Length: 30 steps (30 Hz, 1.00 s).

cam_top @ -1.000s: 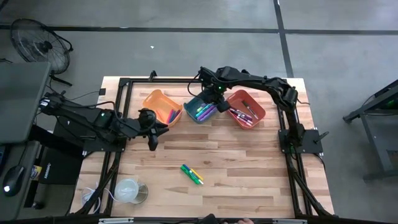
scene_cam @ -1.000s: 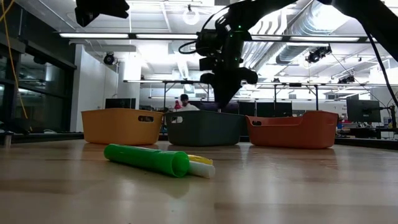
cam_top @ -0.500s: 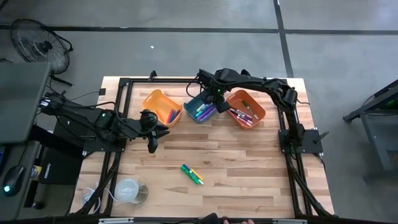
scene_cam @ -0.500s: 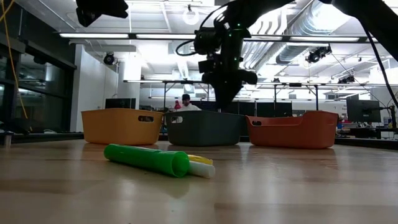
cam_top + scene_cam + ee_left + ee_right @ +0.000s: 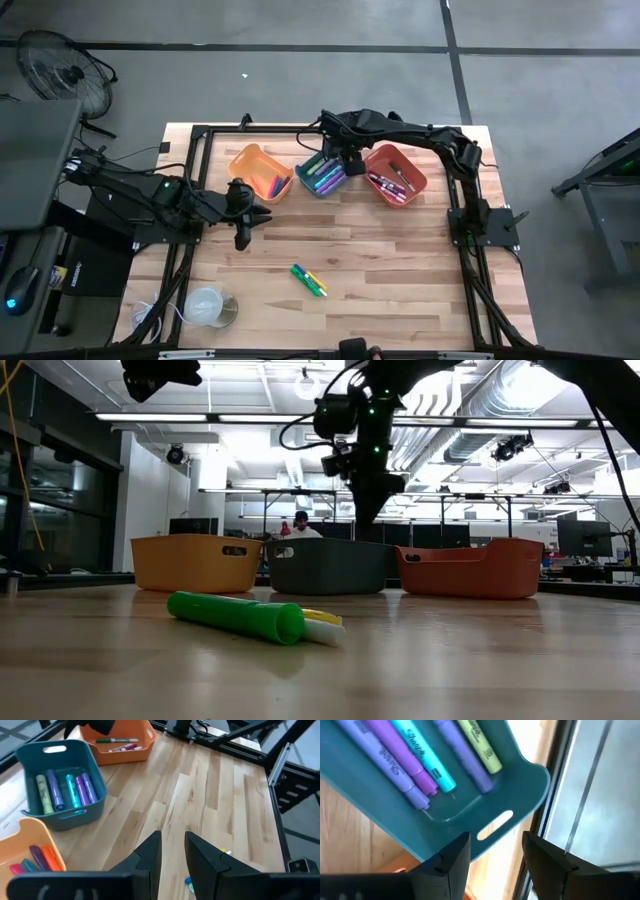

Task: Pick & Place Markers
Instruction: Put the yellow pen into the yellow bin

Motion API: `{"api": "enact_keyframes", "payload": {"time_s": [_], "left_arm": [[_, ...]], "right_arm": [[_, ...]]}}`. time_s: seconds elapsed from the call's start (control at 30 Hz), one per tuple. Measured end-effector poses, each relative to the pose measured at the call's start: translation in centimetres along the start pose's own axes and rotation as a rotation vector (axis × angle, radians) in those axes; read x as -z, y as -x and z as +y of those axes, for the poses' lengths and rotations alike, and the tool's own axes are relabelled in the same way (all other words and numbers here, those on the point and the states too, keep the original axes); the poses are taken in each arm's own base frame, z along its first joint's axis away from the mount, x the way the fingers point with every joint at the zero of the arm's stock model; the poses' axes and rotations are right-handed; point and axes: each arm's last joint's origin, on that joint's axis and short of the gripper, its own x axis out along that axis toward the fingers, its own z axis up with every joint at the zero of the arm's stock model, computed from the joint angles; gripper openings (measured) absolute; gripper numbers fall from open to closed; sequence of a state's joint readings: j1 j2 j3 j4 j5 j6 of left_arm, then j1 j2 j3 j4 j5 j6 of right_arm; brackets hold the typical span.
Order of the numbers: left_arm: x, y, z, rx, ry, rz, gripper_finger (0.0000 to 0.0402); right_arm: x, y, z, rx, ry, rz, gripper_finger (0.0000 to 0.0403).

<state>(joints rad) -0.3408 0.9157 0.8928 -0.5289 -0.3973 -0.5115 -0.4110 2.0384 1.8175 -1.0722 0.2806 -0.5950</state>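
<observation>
Overhead, we see three bins in a row at the far side of the table (image 5: pixel 400 260): an orange bin (image 5: pixel 256 166), a teal bin (image 5: pixel 322 175) and a red bin (image 5: pixel 396 172), each with markers inside; the right gripper (image 5: pixel 345 160) hangs over the gap between the teal and red bins, and the left gripper (image 5: pixel 240 236) hovers over bare wood in front of the orange bin; a green marker (image 5: pixel 301 274) and a yellow marker (image 5: pixel 316 284) lie touching near the table's middle, well apart from the bins; a white cup (image 5: pixel 205 306) sits near the front left corner.

Level with the table, the green marker (image 5: pixel 235 616) lies nearest us with the yellow marker (image 5: pixel 322 624) just behind it; the three bins (image 5: pixel 330 565) stand in a line beyond, and the right gripper (image 5: pixel 365 510) hangs above the teal one with nothing in it.

From the left wrist, the fingers (image 5: pixel 200 855) stand a little apart, empty, above the wood; the teal bin (image 5: pixel 62 785) holds yellow, purple and blue markers (image 5: pixel 65 790), and the orange bin (image 5: pixel 30 855) holds orange and purple ones.

From the right wrist, the fingers (image 5: pixel 545 860) are part open and empty, just over the teal bin's handle end (image 5: pixel 495 825); purple, blue and yellow-green markers (image 5: pixel 415 760) lie side by side in it.
</observation>
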Motion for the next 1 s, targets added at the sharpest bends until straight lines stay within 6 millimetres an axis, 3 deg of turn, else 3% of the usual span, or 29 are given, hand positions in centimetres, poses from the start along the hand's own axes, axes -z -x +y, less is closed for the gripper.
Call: {"api": "enact_keyframes", "payload": {"time_s": [0.37,0.73,1.0], "left_arm": [[0.1,0.0,-0.1,0.035,-0.088,0.02,0.0083],[0.5,-0.3,0.0,0.023,-0.191,0.063,0.0083],[0.9,-1.2,-0.3,0.011,-0.238,0.105,0.0083]], "right_arm": [[0.5,1.6,0.6,-0.027,-0.342,0.018,0.0162],[1.6,2.4,2.1,-0.276,-0.47,0.099,0.0157],[3.6,6.8,2.6,-0.263,-0.546,0.118,0.0154]]}}
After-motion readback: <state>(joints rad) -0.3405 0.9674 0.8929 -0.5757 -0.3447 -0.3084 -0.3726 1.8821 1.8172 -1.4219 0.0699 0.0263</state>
